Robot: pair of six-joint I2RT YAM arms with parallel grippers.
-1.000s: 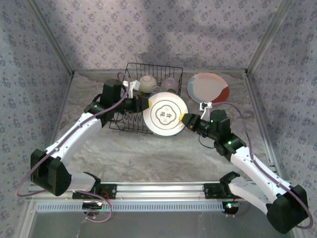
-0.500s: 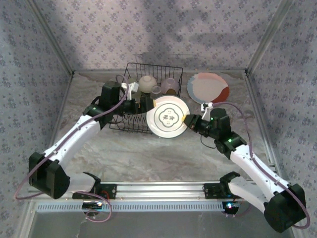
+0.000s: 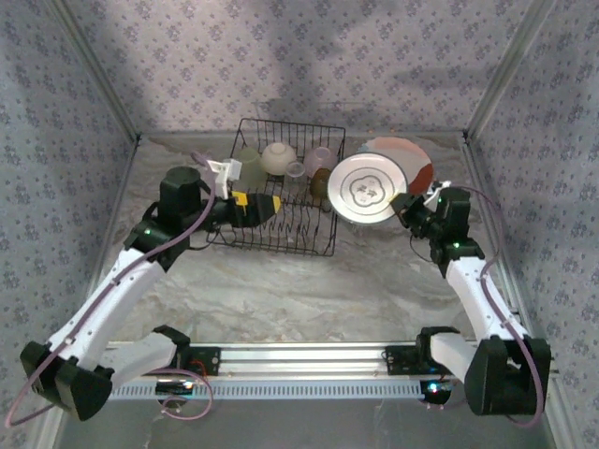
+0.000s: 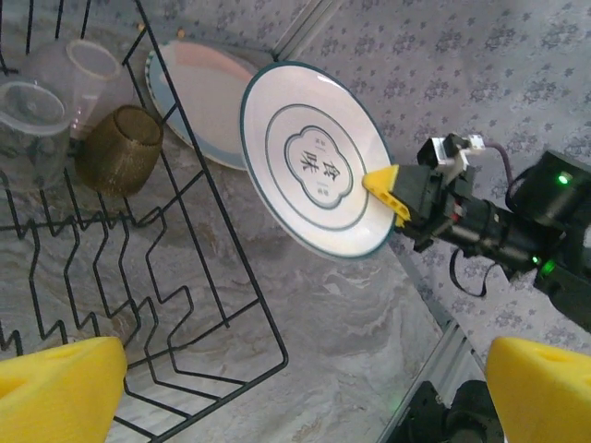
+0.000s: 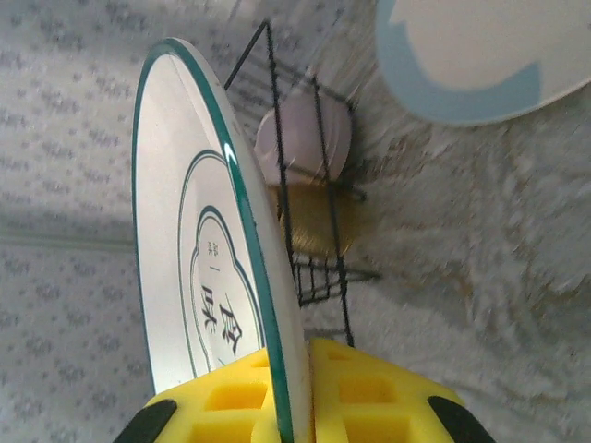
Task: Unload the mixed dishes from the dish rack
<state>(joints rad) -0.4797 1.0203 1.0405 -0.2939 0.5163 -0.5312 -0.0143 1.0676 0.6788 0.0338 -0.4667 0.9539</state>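
Moved since a second ago: green-rimmed plate (image 3: 367,188) has gone from the front of the dish rack (image 3: 271,245) to just past its right side, and the left arm has backed off to the left.
Right gripper (image 3: 404,204): clamped on the plate's lower rim, holding it tilted up on edge, off the table.
Left gripper (image 3: 257,208): fingers spread wide, nothing in them, hovering over the front left of the rack.
Plate position: outside the rack, in front of the plate with the orange-red patch (image 3: 402,147) that's lying on the table to the right.
Done so far: looks like one plate is already out, and a second is in the air.
Left to do: set this plate down, then the cream bowl (image 3: 278,157), lavender bowl (image 3: 320,159), amber cup (image 4: 118,161) and clear cups (image 4: 65,69) at the back of the rack. I'd say not even halfway.
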